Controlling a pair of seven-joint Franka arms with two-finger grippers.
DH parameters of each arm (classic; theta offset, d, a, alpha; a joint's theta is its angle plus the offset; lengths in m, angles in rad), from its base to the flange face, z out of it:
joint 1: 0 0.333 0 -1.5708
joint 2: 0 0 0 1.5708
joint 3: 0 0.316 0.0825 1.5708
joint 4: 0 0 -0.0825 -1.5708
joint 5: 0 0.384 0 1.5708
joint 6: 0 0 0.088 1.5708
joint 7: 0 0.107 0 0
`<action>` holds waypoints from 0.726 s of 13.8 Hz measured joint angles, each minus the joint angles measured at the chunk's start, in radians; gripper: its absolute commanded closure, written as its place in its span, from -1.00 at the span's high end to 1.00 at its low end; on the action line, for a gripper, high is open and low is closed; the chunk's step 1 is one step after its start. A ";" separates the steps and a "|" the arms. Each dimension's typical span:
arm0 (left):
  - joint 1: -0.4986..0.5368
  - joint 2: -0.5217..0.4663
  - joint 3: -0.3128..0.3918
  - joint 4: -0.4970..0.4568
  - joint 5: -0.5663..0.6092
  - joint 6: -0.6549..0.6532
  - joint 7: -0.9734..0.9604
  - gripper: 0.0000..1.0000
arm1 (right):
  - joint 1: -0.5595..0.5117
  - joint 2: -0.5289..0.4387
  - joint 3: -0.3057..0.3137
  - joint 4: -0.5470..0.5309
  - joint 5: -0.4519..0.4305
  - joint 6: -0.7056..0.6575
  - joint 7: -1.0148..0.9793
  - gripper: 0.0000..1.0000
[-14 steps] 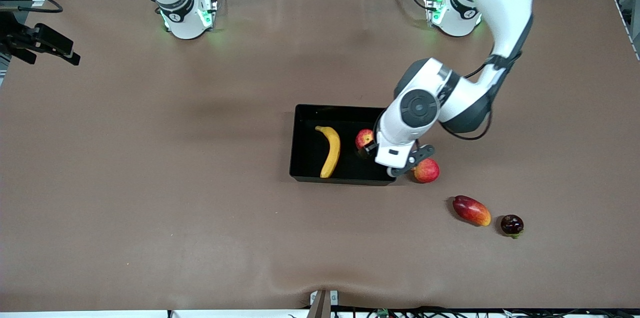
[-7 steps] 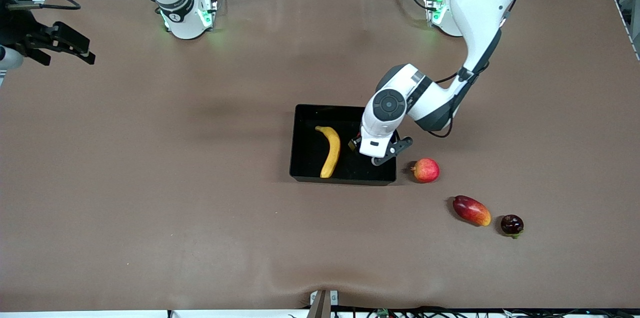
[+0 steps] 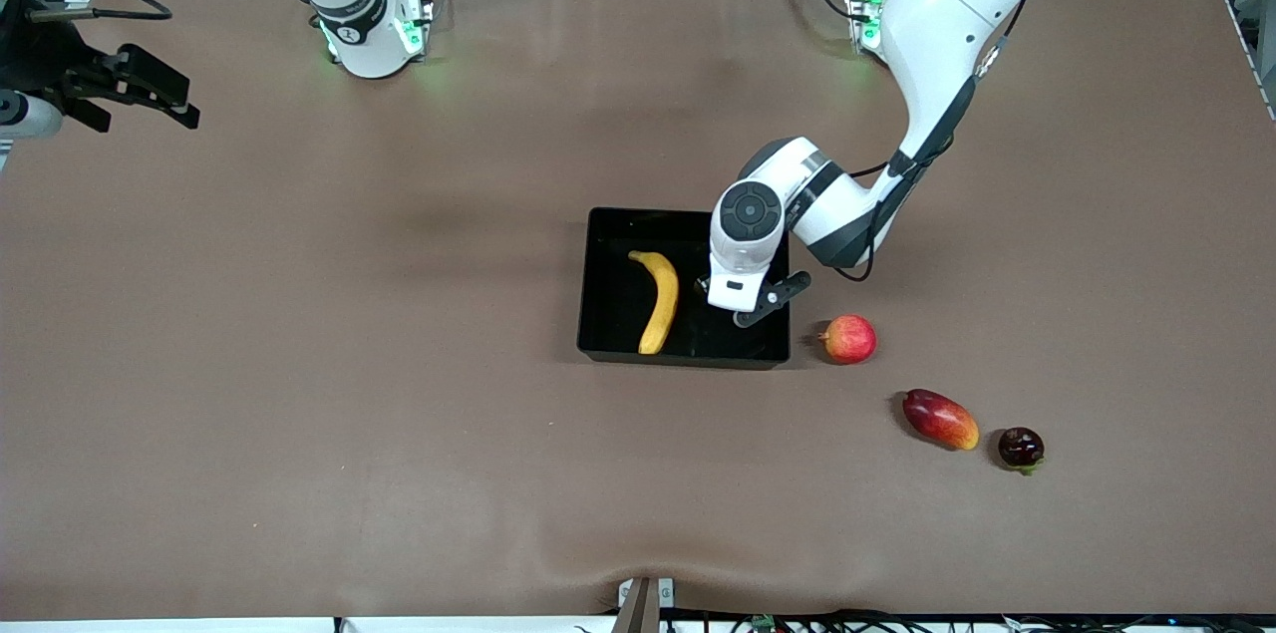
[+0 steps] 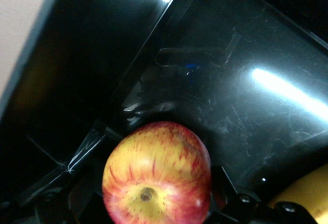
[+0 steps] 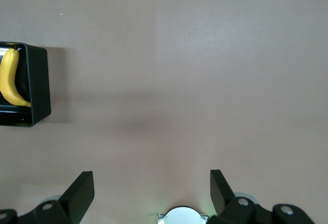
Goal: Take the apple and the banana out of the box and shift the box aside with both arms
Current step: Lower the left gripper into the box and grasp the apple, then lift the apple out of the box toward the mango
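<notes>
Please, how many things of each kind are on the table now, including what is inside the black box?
Banana: 1, in the box
Apple: 1, in the box
Pinkish-red round fruit: 1
Mango: 1
Small dark fruit: 1
Black box: 1
Total: 6

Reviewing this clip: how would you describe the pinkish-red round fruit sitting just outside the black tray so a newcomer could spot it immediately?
Find the black tray mid-table, holding the banana. Just outside its wall toward the left arm's end lies the round fruit, on the bare table. Unlike the oval mango and the small dark fruit nearer the front camera, it is round, pinkish-red, with a nub facing the tray.
</notes>
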State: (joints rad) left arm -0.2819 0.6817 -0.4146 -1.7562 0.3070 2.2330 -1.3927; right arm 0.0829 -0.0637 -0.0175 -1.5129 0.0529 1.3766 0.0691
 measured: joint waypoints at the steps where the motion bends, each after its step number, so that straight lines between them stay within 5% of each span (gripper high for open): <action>1: 0.000 0.002 0.000 0.001 0.001 0.004 -0.001 -0.60 | 0.003 0.001 0.000 0.000 0.000 0.000 0.000 1.00; 2: 0.000 0.002 0.000 0.005 0.002 0.005 -0.001 -1.00 | 0.007 0.001 0.000 0.000 0.000 0.001 0.000 1.00; 6: -0.002 -0.010 -0.006 0.064 0.003 -0.007 -0.001 -1.00 | 0.044 0.009 0.000 0.000 -0.002 0.006 0.001 1.00; 10: -0.002 -0.091 -0.011 0.214 0.005 -0.215 0.026 -1.00 | 0.046 0.012 -0.001 -0.001 -0.003 0.006 0.001 1.00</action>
State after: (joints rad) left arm -0.2839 0.5905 -0.4255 -1.5423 0.3122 2.0177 -1.3663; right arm 0.1285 -0.0518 -0.0184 -1.5134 0.0498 1.3828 0.0703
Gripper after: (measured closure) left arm 0.220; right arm 0.000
